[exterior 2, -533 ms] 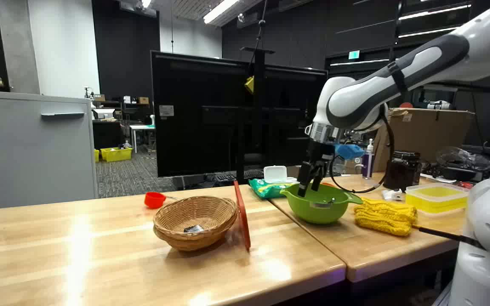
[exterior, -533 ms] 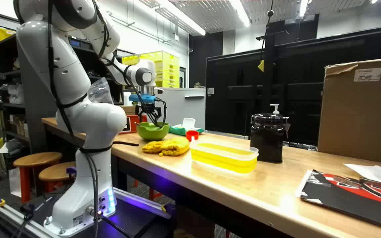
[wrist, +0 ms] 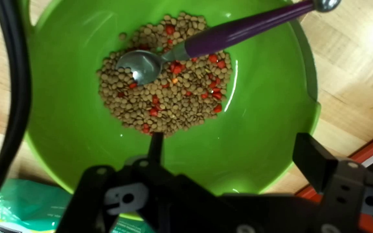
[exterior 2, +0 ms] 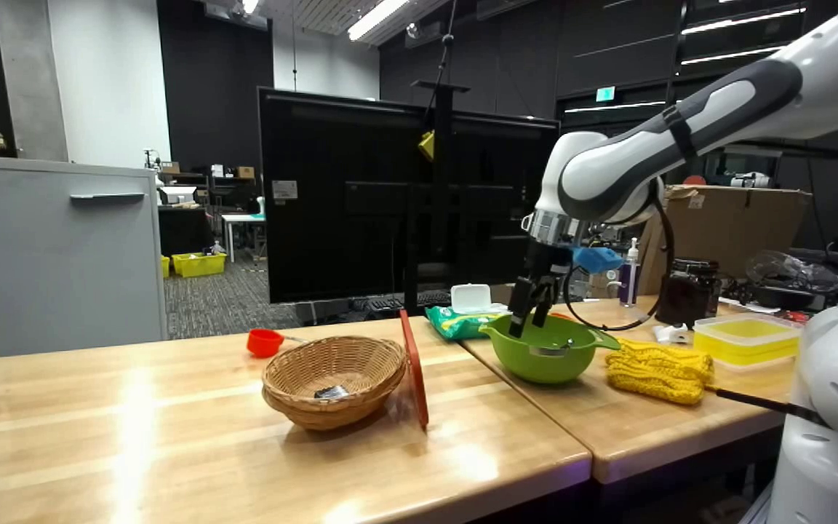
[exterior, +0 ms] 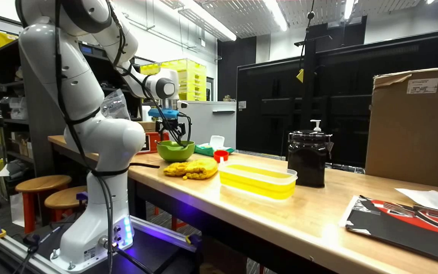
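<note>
While no shift shows against the earlier frame, an exterior view gives, left to right, the red cup (exterior 2: 265, 343), the basket (exterior 2: 339, 397) and the green packet (exterior 2: 448, 324), unmoved. The gripper (exterior 2: 527, 325) still hangs over the green bowl (exterior 2: 544, 364), fingers wide apart and clear of the spoon (wrist: 219, 40). That spoon lies on lentils (wrist: 180, 105) in the bowl, handle past the rim. Further right stays the yellow cloth (exterior 2: 659, 372).

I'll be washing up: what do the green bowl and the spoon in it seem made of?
Green bowl: probably glossy plastic; it is smooth, evenly coloured, with bright highlights. Spoon: the head looks like polished metal, reflecting light sharply; the purple handle seems plastic, by its soft sheen, though painted metal is possible.
</note>
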`<state>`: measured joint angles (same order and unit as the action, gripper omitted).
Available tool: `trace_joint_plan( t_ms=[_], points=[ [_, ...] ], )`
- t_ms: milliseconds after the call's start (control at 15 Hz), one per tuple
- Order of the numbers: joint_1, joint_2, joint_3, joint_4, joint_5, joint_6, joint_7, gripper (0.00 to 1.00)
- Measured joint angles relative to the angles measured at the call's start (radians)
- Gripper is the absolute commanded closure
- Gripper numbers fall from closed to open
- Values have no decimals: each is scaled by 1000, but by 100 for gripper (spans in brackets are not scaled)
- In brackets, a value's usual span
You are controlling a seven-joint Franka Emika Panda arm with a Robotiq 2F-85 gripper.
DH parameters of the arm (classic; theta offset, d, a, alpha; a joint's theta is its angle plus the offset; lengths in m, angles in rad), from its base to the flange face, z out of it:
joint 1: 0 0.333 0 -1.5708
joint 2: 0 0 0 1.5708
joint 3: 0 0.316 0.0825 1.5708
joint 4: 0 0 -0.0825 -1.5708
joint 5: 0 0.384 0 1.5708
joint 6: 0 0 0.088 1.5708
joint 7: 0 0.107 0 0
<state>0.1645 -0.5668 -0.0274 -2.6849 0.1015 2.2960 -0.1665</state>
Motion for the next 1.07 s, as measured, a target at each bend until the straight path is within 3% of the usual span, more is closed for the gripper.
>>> trace_joint_plan(
  t_ms=[1067],
  points=[
    [-6, 1, 6, 15, -9, -12, 1, 0]
  ],
)
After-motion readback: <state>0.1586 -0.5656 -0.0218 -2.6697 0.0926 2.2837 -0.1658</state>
